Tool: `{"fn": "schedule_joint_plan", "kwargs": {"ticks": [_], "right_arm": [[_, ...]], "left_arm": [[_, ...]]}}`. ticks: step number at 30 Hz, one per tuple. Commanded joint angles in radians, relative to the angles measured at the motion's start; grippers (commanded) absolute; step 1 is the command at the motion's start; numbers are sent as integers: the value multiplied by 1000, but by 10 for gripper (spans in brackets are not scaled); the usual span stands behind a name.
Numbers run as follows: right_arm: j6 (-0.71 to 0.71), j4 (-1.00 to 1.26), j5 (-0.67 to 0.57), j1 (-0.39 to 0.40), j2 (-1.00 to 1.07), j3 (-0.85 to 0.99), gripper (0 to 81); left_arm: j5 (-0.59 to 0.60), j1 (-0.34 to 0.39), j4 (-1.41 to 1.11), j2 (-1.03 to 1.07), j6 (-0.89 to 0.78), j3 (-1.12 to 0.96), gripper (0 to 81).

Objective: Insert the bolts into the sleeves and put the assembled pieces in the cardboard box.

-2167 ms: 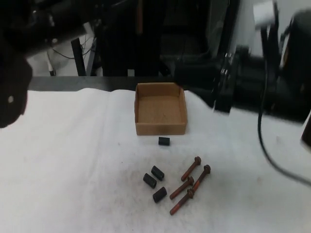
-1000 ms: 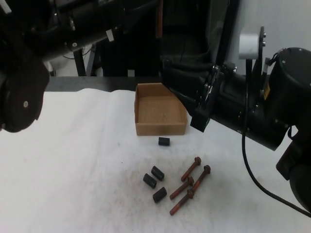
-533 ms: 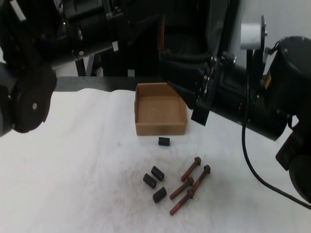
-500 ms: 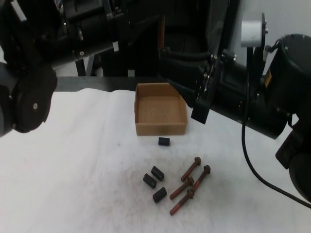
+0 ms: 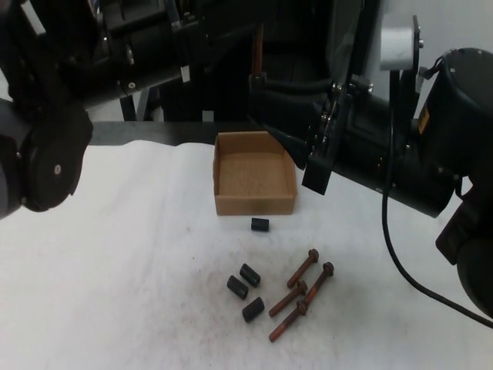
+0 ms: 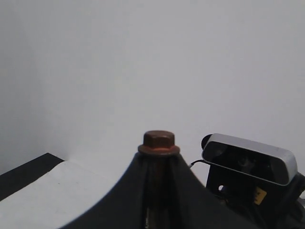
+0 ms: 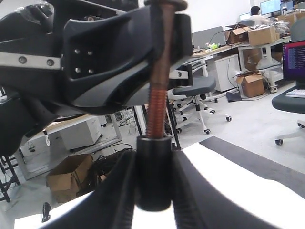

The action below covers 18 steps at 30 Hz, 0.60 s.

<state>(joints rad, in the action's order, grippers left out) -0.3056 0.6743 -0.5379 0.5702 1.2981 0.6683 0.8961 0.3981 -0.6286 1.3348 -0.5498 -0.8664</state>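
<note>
The left gripper was clamped on a rusty bolt, one dark finger pressed to each side of the shank and the hex head standing proud of the fingertips. The right gripper was closed around a black sleeve, gripping it by its sides with its open end turned toward the bolt. In the right wrist view the bolt ran straight down out of the left gripper, and its threaded end met the mouth of the sleeve; how far it had entered could not be told. A wrist camera on the other arm sat just beyond the bolt head in the left wrist view.

In the high view the two grippers met in the air above the far rim of the cardboard box. The box stood open-topped on a white cloth. A lone sleeve lay just in front of the box's front wall. Farther in front of the box lay three sleeves in a loose cluster. Just to the right of them were four bolts, lying slantwise and close together, well apart from the box.
</note>
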Motion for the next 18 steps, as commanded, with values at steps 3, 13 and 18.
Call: {"fn": "schedule_joint_plan", "kwargs": {"ticks": [3, 13, 18], "right_arm": [[36, 19, 1, 3, -3, 16, 8], [36, 138, 17, -3, -3, 16, 8], [36, 167, 17, -3, -3, 16, 8]], "left_arm": [[4, 4, -12, 6, -13, -10, 3], [4, 4, -12, 6, -38, -10, 3], [11, 4, -20, 6, -34, -10, 3]]}}
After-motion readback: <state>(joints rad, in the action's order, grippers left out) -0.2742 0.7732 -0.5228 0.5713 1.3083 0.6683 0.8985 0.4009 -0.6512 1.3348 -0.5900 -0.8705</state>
